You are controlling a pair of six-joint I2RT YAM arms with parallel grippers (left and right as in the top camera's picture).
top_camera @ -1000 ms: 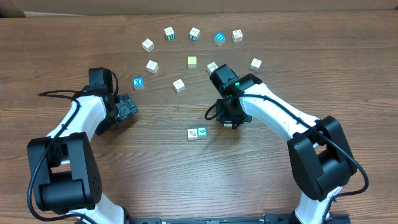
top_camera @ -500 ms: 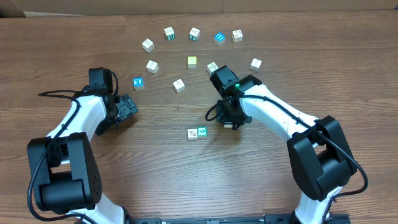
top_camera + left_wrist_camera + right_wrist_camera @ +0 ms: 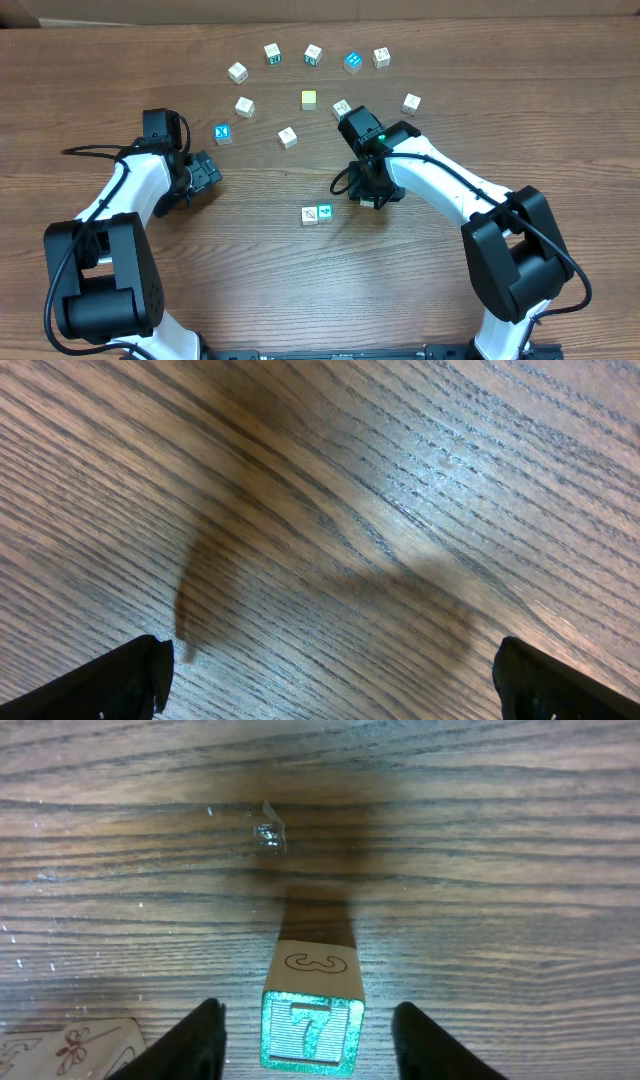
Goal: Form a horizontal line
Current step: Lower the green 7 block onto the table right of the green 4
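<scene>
Two cubes sit side by side near the table's middle, a white one (image 3: pixel 309 215) and a teal one (image 3: pixel 324 212). Just right of them my right gripper (image 3: pixel 367 196) points down at the table. The right wrist view shows a teal cube marked 7 (image 3: pixel 312 1025) resting on the wood between the fingers of that gripper (image 3: pixel 310 1042), which is open with a gap on each side. A white cube with a drawing (image 3: pixel 68 1048) shows at the lower left of that view. My left gripper (image 3: pixel 206 172) stands open over bare wood (image 3: pixel 340 560), holding nothing.
Several loose cubes lie in an arc at the back, among them a pale-yellow one (image 3: pixel 309 99), a blue one marked X (image 3: pixel 223 133) and a white one (image 3: pixel 288 137). A small shiny speck (image 3: pixel 268 836) lies on the wood beyond the 7 cube.
My right gripper has opened and let go of the 7 cube, which now rests on the table. The left arm has not moved.
</scene>
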